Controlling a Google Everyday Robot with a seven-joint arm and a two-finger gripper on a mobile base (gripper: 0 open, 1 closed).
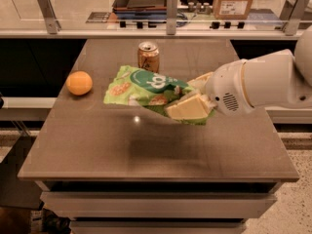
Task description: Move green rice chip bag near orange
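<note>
The green rice chip bag point(146, 86) is light green with a dark-green round logo and hangs above the table, its left end pointing toward the orange. My gripper point(189, 97) reaches in from the right and is shut on the bag's right end, with cream fingers point(187, 107) above and below it. The orange point(79, 83) sits on the table's left side, a short gap left of the bag's free end.
A gold-brown drink can point(148, 57) stands upright just behind the bag. The brown table point(146, 145) has its front edge near me. A glass rail with metal posts point(170, 6) runs along the back, and a cardboard box point(234, 1) sits beyond it.
</note>
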